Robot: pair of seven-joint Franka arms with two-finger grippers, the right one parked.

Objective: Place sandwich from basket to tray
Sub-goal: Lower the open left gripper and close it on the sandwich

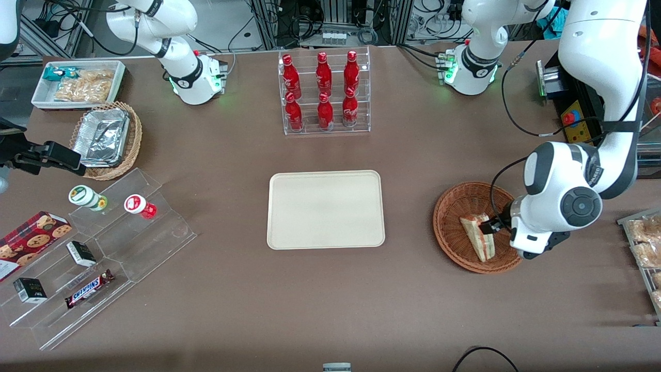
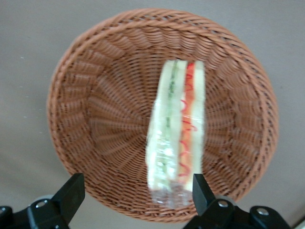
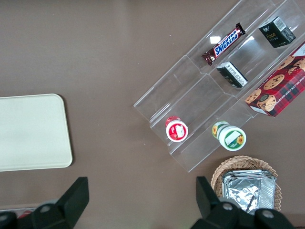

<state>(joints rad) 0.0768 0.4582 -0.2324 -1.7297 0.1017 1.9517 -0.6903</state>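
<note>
Reading the front view from its left edge across, we first meet the cream tray, lying flat and bare in the middle of the brown tabletop. Next comes the reddish-brown wicker basket, well apart from the tray and toward the working arm's end of the tabletop. The sandwich lies inside it, a white-bread wedge wrapped in clear film, on the part of the basket floor nearer the front camera. Last comes the working arm, its hand well above the basket, toward the sandwich's upper end.

From the wrist camera we look almost straight down into the basket. The sandwich shows its layered edge, a green stripe beside a red-orange one, and its long axis runs straight away from the hand, at a right angle to the line joining the two black fingers. The fingers stand spread wide and hold nothing. The sandwich's near end lies well below them, and off centre: in this view one finger is just beside it, while the other is well clear.

We judge that closing once lowered would pinch across the bread faces, the narrow way, which suits the grip. A small sideways shift to centre the sandwich looks wise first.
</note>
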